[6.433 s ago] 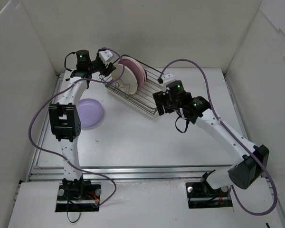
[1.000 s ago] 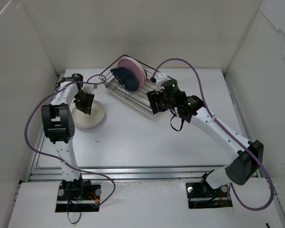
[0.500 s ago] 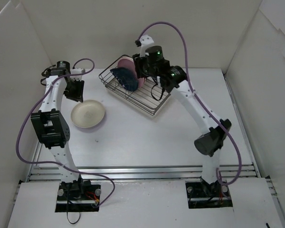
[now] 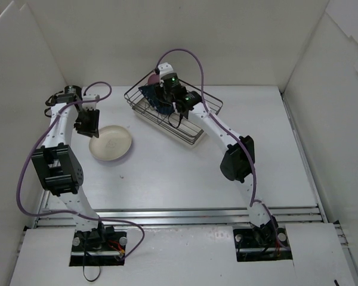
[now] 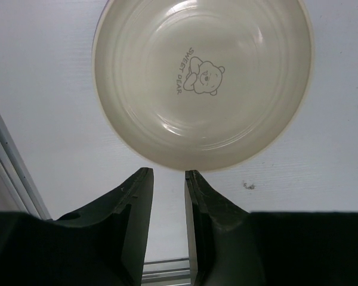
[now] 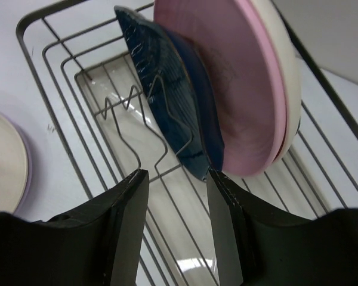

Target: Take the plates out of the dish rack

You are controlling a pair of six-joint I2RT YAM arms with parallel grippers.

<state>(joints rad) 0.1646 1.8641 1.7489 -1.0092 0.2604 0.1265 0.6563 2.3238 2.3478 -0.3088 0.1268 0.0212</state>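
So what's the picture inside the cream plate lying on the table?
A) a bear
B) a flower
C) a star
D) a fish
A: the left wrist view shows a little bear drawn in the middle of the cream plate.

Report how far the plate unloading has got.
Done: two plates are out, the cream plate on top of the purple plate on the table, left gripper empty near it. In hand: right gripper open at the blue plate's edge, not gripping. Left: it, a pink plate and a pale plate stand in the rack.
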